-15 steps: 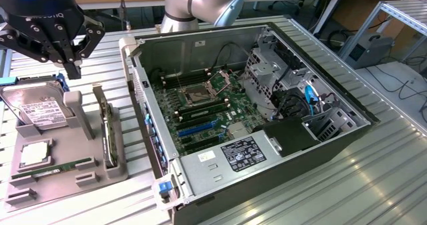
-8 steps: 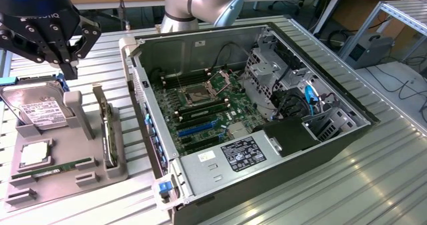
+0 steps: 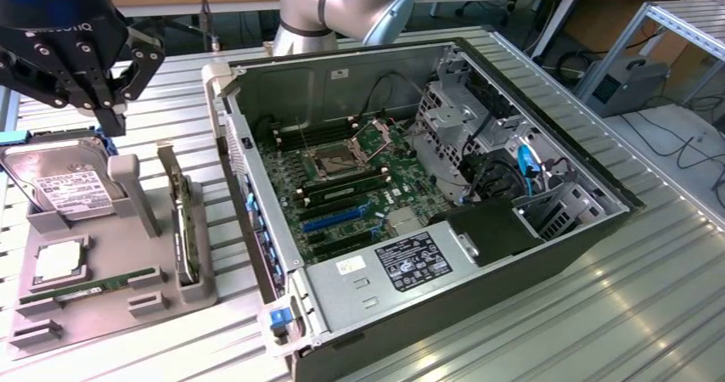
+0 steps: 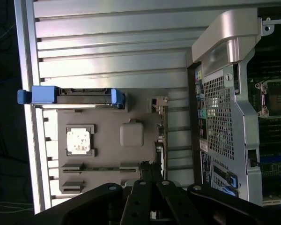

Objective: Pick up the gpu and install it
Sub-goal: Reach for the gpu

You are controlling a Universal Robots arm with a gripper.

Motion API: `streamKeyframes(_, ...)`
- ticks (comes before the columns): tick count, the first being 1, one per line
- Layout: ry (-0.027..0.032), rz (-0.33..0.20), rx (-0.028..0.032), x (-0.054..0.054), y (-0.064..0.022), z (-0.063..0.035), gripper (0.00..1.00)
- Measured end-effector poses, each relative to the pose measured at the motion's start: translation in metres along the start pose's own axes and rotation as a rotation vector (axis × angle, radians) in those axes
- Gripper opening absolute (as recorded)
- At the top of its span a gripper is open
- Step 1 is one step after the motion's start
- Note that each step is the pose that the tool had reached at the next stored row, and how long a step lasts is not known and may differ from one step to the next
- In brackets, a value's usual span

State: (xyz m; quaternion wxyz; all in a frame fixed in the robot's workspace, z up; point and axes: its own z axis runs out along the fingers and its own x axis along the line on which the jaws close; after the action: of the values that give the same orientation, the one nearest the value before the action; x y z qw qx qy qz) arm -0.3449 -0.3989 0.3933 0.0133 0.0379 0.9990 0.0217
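Where the ribbed metal desk [image 3: 634,314] is seen in the exterior view, its middle is taken up by an open computer case [image 3: 453,187] laid on its side, with the motherboard exposed. Behind the case's far wall a grey jointed section of the arm [image 3: 340,8] is seen. The black claw [image 3: 108,110] is held high at the exterior view's left, pointed downward over a grey parts holder [image 3: 114,306] that is set just beside the case. The claw's fingers are pressed together and nothing is gripped between them. A hard drive [image 3: 63,182] is propped in the holder's far end. The gpu [image 3: 179,229] is stood on edge in a slot on the holder's side nearest the case, untouched. In the wrist view the holder is looked down on from above, and the closed tips of the claw [image 4: 149,168] are seen near one end of the gpu [image 4: 160,136]. A processor chip [image 3: 57,263] and a green memory stick [image 3: 91,287] are seated in the holder's near part.
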Motion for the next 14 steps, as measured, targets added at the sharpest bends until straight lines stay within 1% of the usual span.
streamKeyframes(14,0.0,0.0,-0.0001,0.0095,-0.0007,-0.0003,0.11)
